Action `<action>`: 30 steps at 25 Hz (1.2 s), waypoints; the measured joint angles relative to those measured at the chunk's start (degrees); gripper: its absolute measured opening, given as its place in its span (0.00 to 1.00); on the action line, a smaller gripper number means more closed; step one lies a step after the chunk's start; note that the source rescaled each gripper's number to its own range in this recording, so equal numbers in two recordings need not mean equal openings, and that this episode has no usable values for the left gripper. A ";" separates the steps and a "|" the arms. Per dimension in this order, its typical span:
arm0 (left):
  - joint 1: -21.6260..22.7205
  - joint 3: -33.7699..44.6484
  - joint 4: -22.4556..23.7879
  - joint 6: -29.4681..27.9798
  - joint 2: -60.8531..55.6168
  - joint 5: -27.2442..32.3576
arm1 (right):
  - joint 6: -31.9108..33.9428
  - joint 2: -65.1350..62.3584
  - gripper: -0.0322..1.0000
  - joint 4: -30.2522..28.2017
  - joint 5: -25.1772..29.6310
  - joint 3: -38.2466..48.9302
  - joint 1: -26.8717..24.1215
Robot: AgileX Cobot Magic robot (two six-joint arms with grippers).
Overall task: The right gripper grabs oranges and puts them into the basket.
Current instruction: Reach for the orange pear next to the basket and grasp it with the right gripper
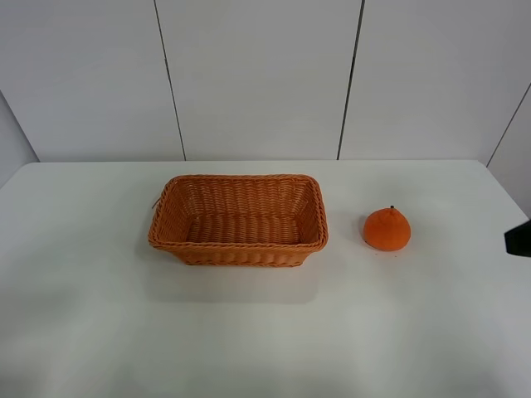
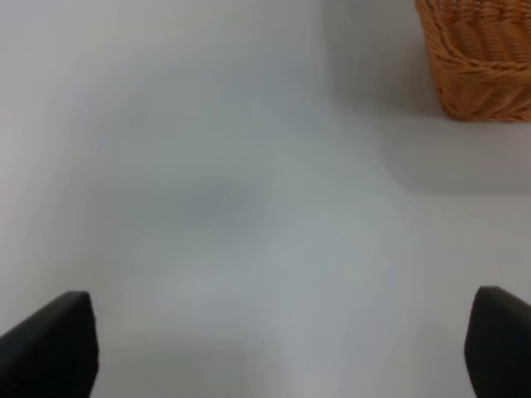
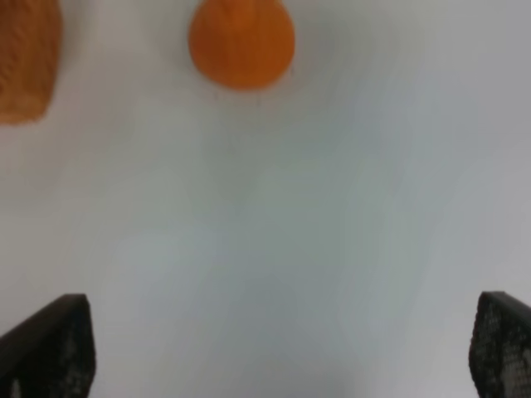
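On the white table (image 1: pixel 99 332), your right claw (image 3: pixel 282 352) stands apart, well short of the bright knobbed orange fruit (image 1: pixel 387 230); an off-centre approach may roll it away.

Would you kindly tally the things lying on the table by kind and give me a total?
orange: 1
basket: 1
Total: 2
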 joint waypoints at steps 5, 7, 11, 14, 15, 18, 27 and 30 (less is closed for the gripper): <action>0.00 0.00 0.00 0.00 0.00 0.00 | 0.00 20.77 1.00 -0.53 -0.20 -9.67 0.00; 0.00 0.00 0.00 0.00 0.00 0.00 | 0.00 28.56 1.00 -0.88 0.10 -14.13 0.00; 0.00 0.00 0.00 0.00 0.00 0.00 | -0.42 41.80 1.00 -1.49 2.22 -24.39 0.00; 0.00 0.00 0.00 0.00 0.00 0.00 | -0.97 48.81 1.00 -0.84 3.54 -31.47 0.00; 0.00 0.00 0.00 0.00 0.00 0.00 | -1.21 50.33 1.00 -0.18 3.82 -33.52 0.00; 0.00 0.00 0.00 0.00 0.00 0.00 | -2.39 54.00 1.00 0.45 4.74 -37.61 0.91; 0.00 0.00 0.00 0.00 0.00 0.00 | -2.85 58.27 1.00 -3.08 1.60 -39.32 6.49; 0.00 0.00 0.00 0.00 0.00 0.00 | -2.85 60.17 1.00 -3.42 -0.32 -39.32 6.49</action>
